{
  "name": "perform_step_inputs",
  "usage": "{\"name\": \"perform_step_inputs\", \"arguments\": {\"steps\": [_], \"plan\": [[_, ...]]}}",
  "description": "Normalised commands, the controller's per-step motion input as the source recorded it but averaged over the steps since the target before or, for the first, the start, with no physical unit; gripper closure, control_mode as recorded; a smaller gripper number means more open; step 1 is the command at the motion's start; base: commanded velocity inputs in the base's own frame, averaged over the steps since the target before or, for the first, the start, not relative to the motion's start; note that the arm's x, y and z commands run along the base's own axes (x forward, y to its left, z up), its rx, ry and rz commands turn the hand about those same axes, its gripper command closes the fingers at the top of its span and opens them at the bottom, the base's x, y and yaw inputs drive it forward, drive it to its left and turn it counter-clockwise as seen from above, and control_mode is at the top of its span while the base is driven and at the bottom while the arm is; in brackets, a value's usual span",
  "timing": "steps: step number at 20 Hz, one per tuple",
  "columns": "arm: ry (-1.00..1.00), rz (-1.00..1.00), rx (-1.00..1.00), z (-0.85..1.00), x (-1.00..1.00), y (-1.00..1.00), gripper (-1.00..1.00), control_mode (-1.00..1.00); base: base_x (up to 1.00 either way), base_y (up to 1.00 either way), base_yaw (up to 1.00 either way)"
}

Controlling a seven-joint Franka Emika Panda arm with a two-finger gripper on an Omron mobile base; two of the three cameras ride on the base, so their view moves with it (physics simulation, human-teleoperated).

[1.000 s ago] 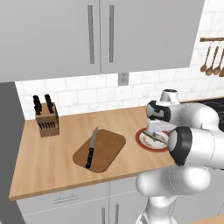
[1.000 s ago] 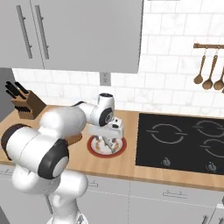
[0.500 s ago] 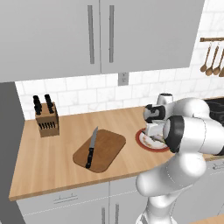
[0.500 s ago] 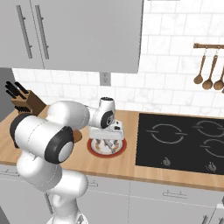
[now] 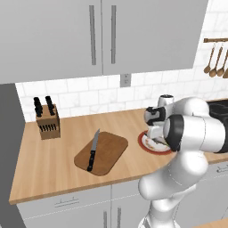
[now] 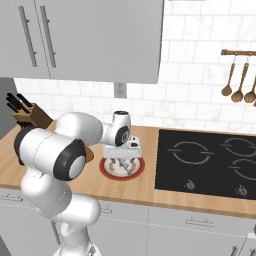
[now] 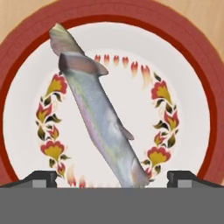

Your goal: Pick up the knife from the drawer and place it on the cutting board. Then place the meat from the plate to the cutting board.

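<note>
The knife [image 5: 93, 152] is lying on the cutting board [image 5: 102, 152], blade pointing toward 12 o'clock in the left base view. The plate [image 7: 210, 113] sits just beside the board at its 3 o'clock, on the wooden counter [image 5: 44, 162]. The meat [image 7: 98, 109] is a long grey fish, lying diagonally across the plate from 11 to 6 o'clock in the hand view. The gripper [image 7: 112, 178] hangs right over it, jaws spread wide apart with a tip on either side of the fish, nothing gripped. A knife block [image 5: 47, 120] stands well off at the board's 10 o'clock.
</note>
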Motion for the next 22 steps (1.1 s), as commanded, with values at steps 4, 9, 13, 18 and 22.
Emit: {"name": "perform_step_inputs", "arguments": {"steps": [4,9,13,18,22], "plan": [[0.0,0.06,0.0,-0.14,0.05,0.0,-1.0,-1.0,0.0,0.0,0.0],[0.0,0.07,0.0,-0.04,0.18,0.0,-1.0,-1.0,0.0,0.0,0.0],[0.0,0.07,0.0,-0.12,0.13,0.0,-1.0,-1.0,0.0,0.0,0.0],[0.0,0.06,0.0,-0.19,0.02,0.0,-1.0,-1.0,0.0,0.0,0.0],[0.0,0.04,0.0,-0.46,-0.08,0.03,1.0,-1.0,0.0,0.0,0.0]]}}
